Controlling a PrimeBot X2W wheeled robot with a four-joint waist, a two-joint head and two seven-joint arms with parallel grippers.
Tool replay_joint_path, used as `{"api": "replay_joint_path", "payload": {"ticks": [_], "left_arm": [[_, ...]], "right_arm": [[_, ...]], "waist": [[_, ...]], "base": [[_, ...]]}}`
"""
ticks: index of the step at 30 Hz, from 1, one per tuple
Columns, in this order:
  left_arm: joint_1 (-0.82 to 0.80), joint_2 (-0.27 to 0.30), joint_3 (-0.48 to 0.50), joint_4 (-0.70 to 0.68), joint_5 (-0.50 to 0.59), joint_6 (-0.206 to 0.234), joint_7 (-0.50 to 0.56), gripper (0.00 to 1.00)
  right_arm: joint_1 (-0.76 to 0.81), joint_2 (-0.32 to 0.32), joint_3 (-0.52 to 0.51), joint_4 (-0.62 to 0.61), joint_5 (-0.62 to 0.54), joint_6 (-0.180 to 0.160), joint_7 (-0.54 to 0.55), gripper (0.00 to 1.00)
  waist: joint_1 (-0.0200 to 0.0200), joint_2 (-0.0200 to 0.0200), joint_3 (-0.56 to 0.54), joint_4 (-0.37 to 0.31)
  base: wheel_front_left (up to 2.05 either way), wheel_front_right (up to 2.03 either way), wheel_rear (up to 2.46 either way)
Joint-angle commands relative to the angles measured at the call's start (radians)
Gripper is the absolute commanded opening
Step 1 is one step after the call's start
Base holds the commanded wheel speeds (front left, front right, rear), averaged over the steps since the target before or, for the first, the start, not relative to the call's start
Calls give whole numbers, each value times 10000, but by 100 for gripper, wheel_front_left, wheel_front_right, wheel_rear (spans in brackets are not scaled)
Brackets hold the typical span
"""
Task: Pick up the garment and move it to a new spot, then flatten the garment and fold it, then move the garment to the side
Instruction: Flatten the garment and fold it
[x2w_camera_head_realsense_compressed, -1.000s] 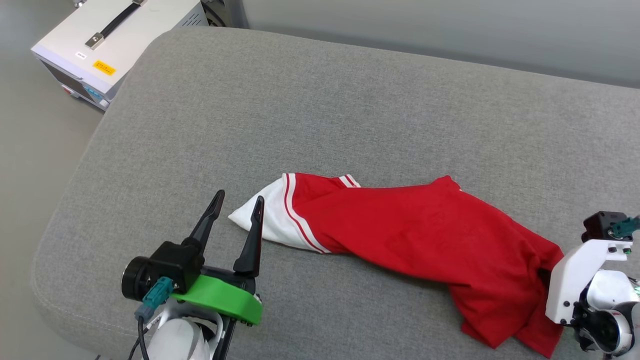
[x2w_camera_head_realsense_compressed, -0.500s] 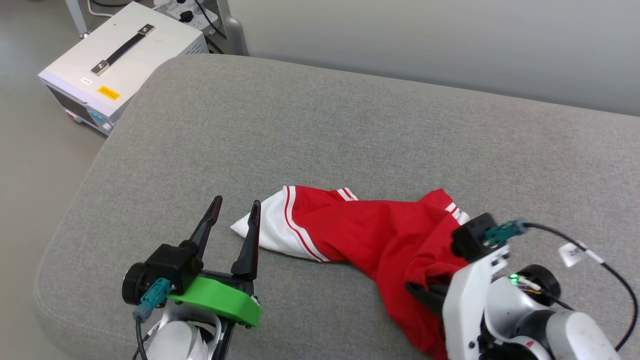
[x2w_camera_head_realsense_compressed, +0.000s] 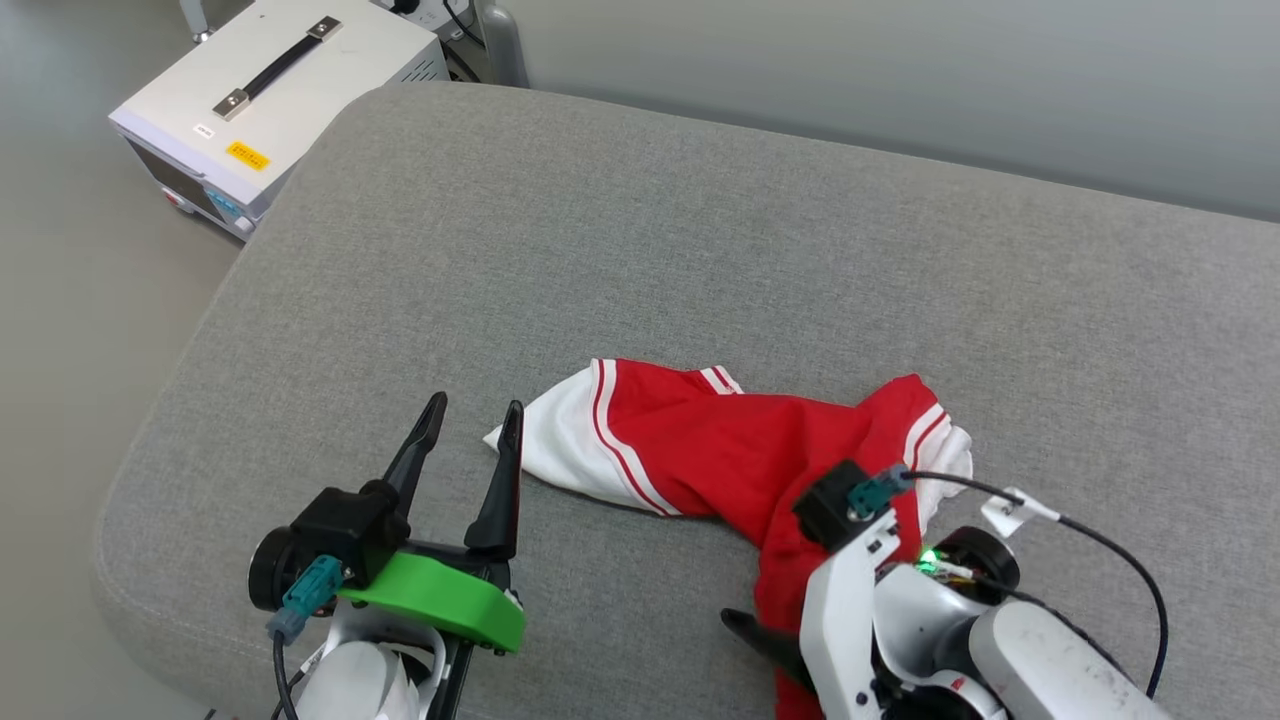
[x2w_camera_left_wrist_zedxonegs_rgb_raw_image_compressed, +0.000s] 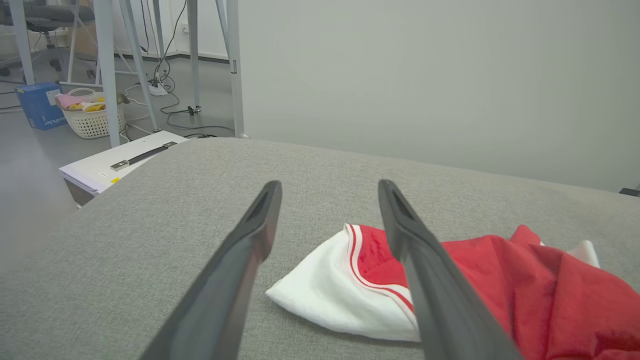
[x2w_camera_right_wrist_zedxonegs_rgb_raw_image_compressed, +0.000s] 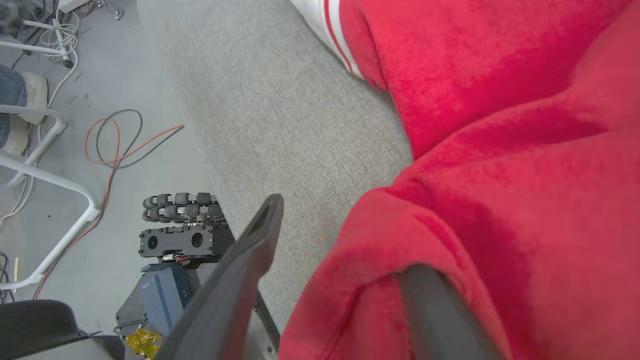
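Lying on the grey cushion (x2w_camera_head_realsense_compressed: 600, 250): the garment (x2w_camera_head_realsense_compressed: 720, 455) is seen bunched into a creased strip near the front edge, between the two claws
Garment, left end: a white sleeve (x2w_camera_head_realsense_compressed: 555, 450) with red-and-white striped trim is laid flat on the cushion; its corner is pointed at the left claw
Garment, right end: red cloth is heaped in thick folds; a second sleeve (x2w_camera_head_realsense_compressed: 950, 455) is glimpsed beyond the right wrist, white with red stripes
Left claw (x2w_camera_head_realsense_compressed: 476, 408): its fingers are spread wide and empty; the finger nearer the garment is lined up just beside the white sleeve's corner; whether it is touched cannot be told
Right claw (x2w_camera_right_wrist_zedxonegs_rgb_raw_image_compressed: 340, 240): its fingers are spread apart too; one is left bare over the cushion's front edge; the other is draped in red cloth and its tip is buried under a fold; the cloth is laid over it, not pinched
Floor, far left corner: a white case (x2w_camera_head_realsense_compressed: 280, 100) with a black handle is parked just beside the cushion
Floor, front: orange and black cables (x2w_camera_right_wrist_zedxonegs_rgb_raw_image_compressed: 115, 145) are looped beside a white tube frame
Background: a pale basket (x2w_camera_left_wrist_zedxonegs_rgb_raw_image_compressed: 95, 117) and a blue box (x2w_camera_left_wrist_zedxonegs_rgb_raw_image_compressed: 37, 105) are set among the table legs; a plain wall (x2w_camera_left_wrist_zedxonegs_rgb_raw_image_compressed: 425, 75) is seen behind the cushion
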Motion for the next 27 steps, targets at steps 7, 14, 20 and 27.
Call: {"api": "replay_joint_path", "payload": {"ticks": [7,14,20,27], "left_arm": [[166,-139,16,301,-28,-47,-57,100],[128,-151,-204,379,-73,-54,-57,100],[155,-40,-238,380,-150,-55,-57,100],[229,-35,-250,452,-191,-56,-57,100]], "right_arm": [[-175,-155,-2276,-1081,484,4,622,100],[0,39,-4722,-1698,-510,4,2459,100],[-66,542,-5604,-2280,-1102,4,3351,100],[0,812,-5737,-3552,-1249,4,4128,100]], "waist": [[0,0,-343,-44],[0,0,-337,206],[0,0,-320,362],[0,0,-548,382]], "base": [[0,0,0],[0,0,0],[0,0,0],[0,0,0]]}}
